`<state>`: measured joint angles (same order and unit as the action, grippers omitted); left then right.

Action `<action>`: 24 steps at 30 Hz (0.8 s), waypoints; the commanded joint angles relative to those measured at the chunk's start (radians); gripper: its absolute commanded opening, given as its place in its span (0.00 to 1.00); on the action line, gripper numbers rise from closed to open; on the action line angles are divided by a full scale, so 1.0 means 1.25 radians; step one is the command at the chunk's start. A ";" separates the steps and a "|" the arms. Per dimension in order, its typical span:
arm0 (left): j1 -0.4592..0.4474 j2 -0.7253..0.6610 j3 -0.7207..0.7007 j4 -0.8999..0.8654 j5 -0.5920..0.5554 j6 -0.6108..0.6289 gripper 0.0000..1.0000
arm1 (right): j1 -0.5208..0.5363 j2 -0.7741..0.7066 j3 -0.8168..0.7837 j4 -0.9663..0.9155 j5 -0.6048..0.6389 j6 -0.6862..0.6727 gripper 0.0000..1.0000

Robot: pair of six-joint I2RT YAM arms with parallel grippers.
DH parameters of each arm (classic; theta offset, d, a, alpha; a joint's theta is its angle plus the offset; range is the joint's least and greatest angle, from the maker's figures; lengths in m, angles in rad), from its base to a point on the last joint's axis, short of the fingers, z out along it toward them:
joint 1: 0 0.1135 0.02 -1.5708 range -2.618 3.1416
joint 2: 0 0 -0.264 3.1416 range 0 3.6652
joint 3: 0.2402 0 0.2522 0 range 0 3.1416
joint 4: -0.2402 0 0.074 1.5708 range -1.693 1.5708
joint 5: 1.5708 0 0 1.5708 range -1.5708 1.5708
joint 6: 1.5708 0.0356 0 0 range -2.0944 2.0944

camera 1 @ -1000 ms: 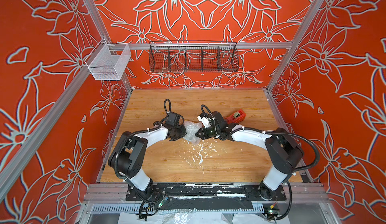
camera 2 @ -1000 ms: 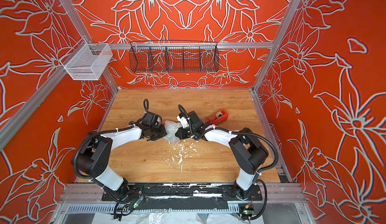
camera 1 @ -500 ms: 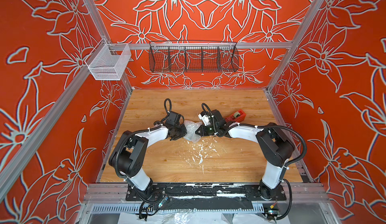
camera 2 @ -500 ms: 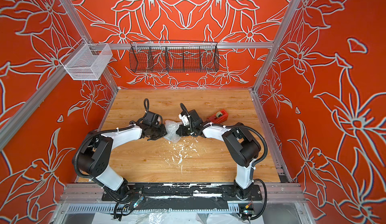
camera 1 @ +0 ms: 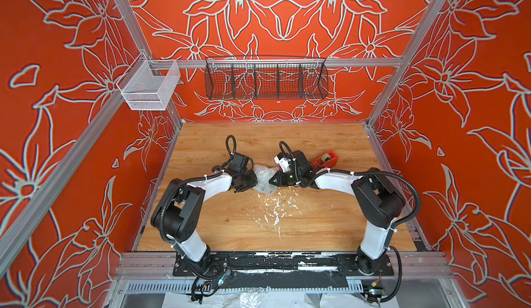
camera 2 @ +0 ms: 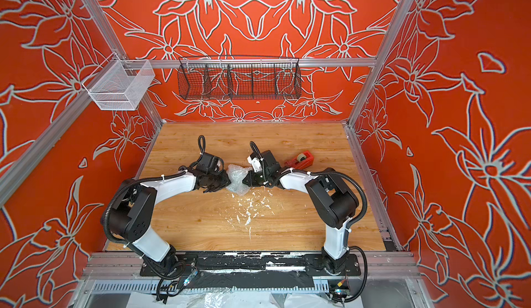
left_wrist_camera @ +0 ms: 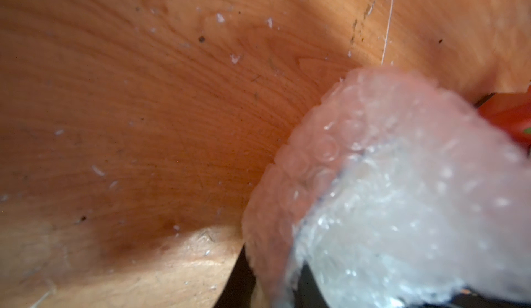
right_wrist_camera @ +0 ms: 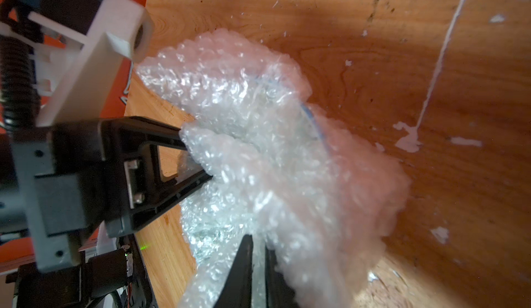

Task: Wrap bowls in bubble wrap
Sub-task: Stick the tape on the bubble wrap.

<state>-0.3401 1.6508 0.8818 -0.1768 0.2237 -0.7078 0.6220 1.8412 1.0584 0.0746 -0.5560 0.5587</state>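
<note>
Since one second earlier, the elbow of the right arm (camera 1: 376, 197) has been swung inward toward 9 o'clock (12 o'clock being the back wall in both top views), while the bundle and both grippers have remained almost in place. The bubble wrap (camera 1: 264, 180) is gathered into a crumpled bundle on the wooden table (camera 1: 230, 229), slightly toward 12 o'clock from the table's middle, with the red tape dispenser (camera 1: 326, 160) near it at 2 o'clock. The bowl (right_wrist_camera: 309, 115) is enclosed in the bundle; only an arc of its blue rim is seen through the plastic in the right wrist view. The left gripper (camera 1: 255, 180) is set against the bundle from 9 o'clock and the right gripper (camera 1: 271, 181) from 3 o'clock, so both are equally near. The bundle's long axis is judged to run roughly 12 to 6, across the line joining the grippers. The right gripper's jaws are nearly together, and a fold of wrap is pinched between them. The left gripper's tips are buried in the wrap; its opening and hold cannot be told. Any coming fold is best carried across the bowl along the 9-to-3 line.
</note>
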 commanded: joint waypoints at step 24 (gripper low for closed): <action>0.008 -0.207 -0.020 -0.139 -0.141 0.065 0.69 | -0.019 -0.208 0.038 -0.167 0.073 -0.128 0.30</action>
<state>-0.3336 1.4364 0.8673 -0.3290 0.1040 -0.6510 0.6128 1.6276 1.1099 -0.0841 -0.5331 0.4458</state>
